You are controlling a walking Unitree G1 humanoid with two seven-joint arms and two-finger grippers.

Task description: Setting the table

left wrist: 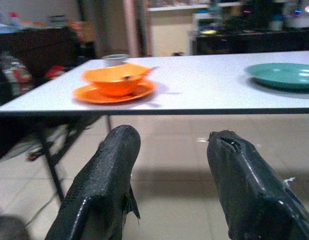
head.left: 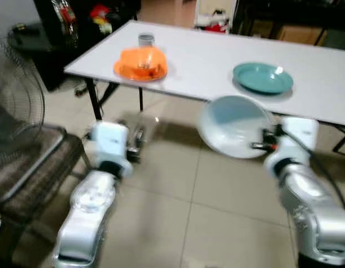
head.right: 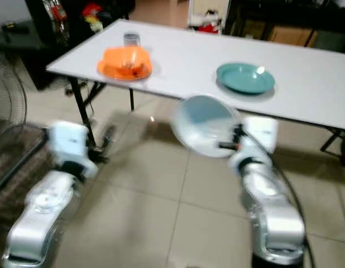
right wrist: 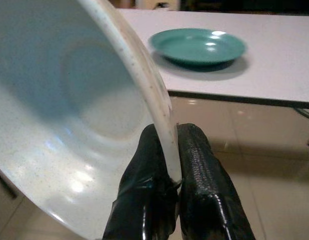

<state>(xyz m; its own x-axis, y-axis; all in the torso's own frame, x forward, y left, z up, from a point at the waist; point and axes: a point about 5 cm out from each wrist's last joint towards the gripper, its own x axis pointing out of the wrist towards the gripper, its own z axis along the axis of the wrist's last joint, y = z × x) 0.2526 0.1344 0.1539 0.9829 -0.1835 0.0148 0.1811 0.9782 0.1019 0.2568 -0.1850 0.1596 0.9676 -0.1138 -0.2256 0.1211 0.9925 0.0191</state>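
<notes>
Right of centre in the left eye view, right claw (head.left: 260, 140) pinches the rim of a pale white plate (head.left: 235, 125), fingers clamped tight on the edge, one each side. Plate is tilted, hollow face partly toward the camera, held over the floor just short of the near edge of the tabletop (head.left: 206, 61). Right wrist view confirms it: rim sandwiched between the black fingers (right wrist: 197, 165), plate body filling the left of that frame.

Key relation: tabletop lies ahead of and below the plate, so the plate likely needs moving forward over the edge, then levelling flat. Green plate (head.left: 263, 77) sits upper right, straight beyond the held plate; orange bowl on its orange plate (head.left: 140, 63) sits upper left, small grey cup (head.left: 145, 39) just behind it. Bare stretch between orange set and green plate looks like the free spot, judging by layout.

Left claw (left wrist: 169, 175) is empty, fingers well apart, at left near the table leg. Right arm is nearer the drop zone. Chair (head.left: 33, 167) and fan (head.left: 16, 100) at far left. Frames slightly blurred.
</notes>
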